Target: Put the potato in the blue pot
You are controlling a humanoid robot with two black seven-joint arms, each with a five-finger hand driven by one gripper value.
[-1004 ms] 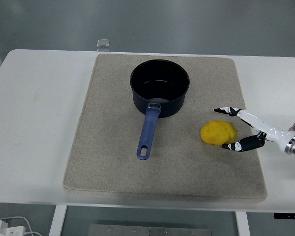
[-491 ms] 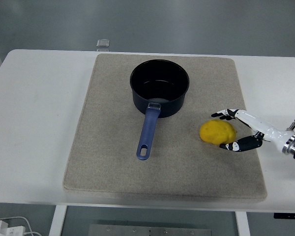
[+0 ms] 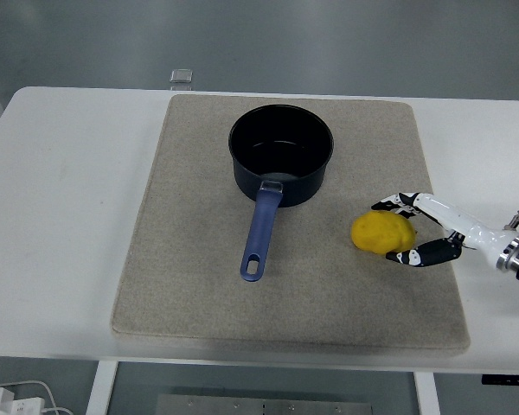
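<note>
One potato (image 3: pixel 383 233) near mat's (image 3: pixel 190 294) right edge; robot hand (image 3: pixel 415 229) seemingly touching.

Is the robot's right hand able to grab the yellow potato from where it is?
Probably yes. The right hand is already at the potato, its fingers spread on both sides of it, and nothing lies between them. The potato sits on the mat, apart from the blue pot.

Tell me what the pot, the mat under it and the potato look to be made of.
Blue pot: likely coated metal, since the dark wall and inside carry a soft sheen; its blue handle looks like smooth plastic.
Mat: beige felt or woven fabric, matte and slightly mottled.
Potato: bright yellow, smooth and evenly coloured, so possibly a plastic toy; the picture cannot settle that.
</note>
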